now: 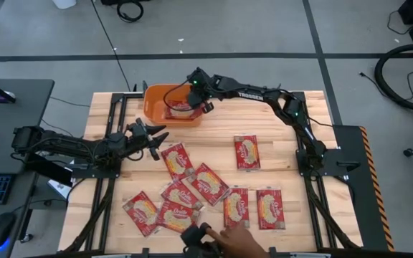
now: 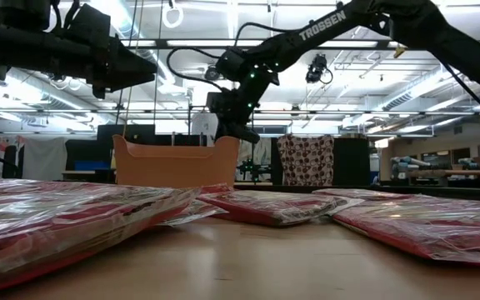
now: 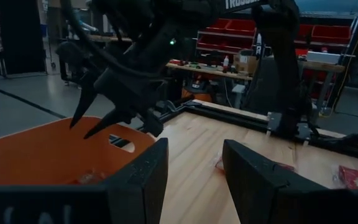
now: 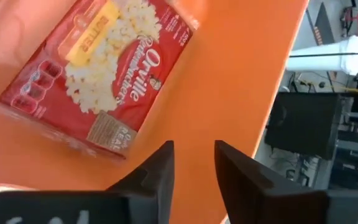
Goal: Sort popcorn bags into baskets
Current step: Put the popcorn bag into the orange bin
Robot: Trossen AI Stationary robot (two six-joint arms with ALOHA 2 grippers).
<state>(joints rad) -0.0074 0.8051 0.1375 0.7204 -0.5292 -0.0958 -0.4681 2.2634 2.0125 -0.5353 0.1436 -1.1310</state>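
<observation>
Popcorn bags (image 1: 192, 185): eight loose on the near table; one (image 4: 98, 68) flat in the orange basket (image 1: 156, 97), far left. Right gripper (image 1: 201, 92) over basket, fingers apart, empty. Left gripper (image 1: 156, 140), spread, nearest a bag (image 1: 176, 159) just to its near right, long axis running near-far.

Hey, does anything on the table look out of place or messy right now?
A person's hand reaches onto the near table edge among the popcorn bags, several of which lie askew and overlapping. One bag lies flat in the orange basket under the open right gripper. Nothing looks torn or spilled.
</observation>
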